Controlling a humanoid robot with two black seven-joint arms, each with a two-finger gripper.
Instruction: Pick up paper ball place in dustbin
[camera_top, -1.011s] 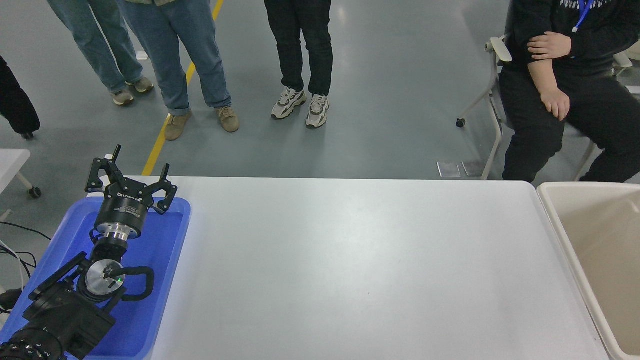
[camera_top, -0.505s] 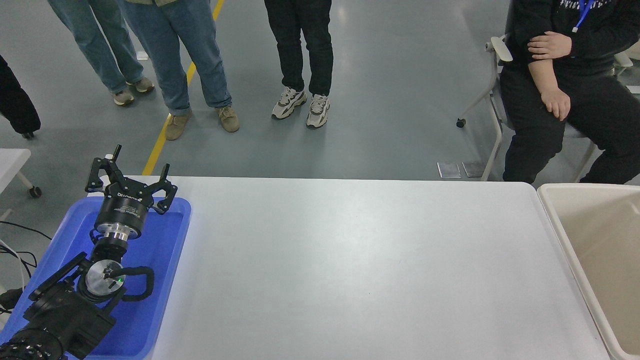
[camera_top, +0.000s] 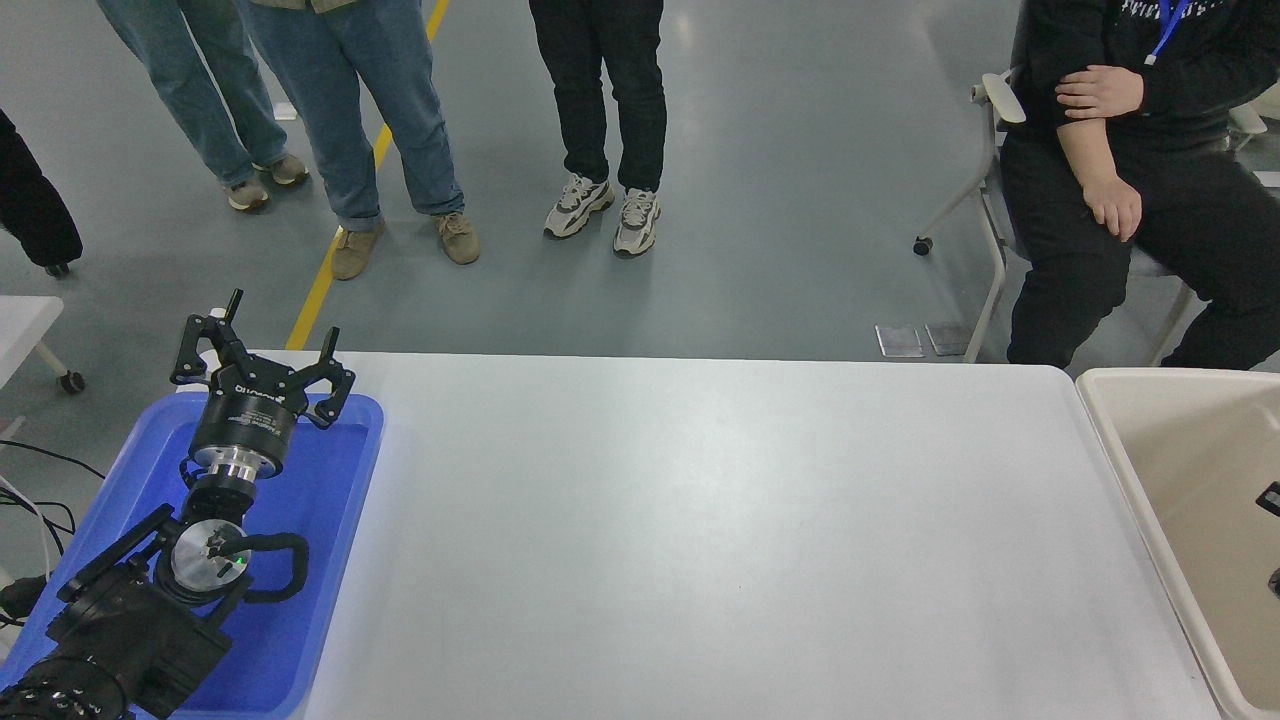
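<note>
the left hand (camera_top: 262, 352) sits parked over the blue tray (camera_top: 345, 520), fingers spread wide and holding nothing; the paper ball is nowhere in view, neither on the white counter (camera_top: 700, 540) nor in the visible part of the dustbin (camera_top: 1120, 470); small dark bits at the right edge over the dustbin may be the right hand, its state impossible to tell; likely the drop-off stage; next calls for confirming the ball landed inside.

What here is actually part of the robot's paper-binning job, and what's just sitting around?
Part of the job:
- dustbin
- right gripper, barely showing at the edge over the dustbin
- paper ball: not in view

Just there:
- blue tray
- parked left gripper
- people beyond the table
</note>
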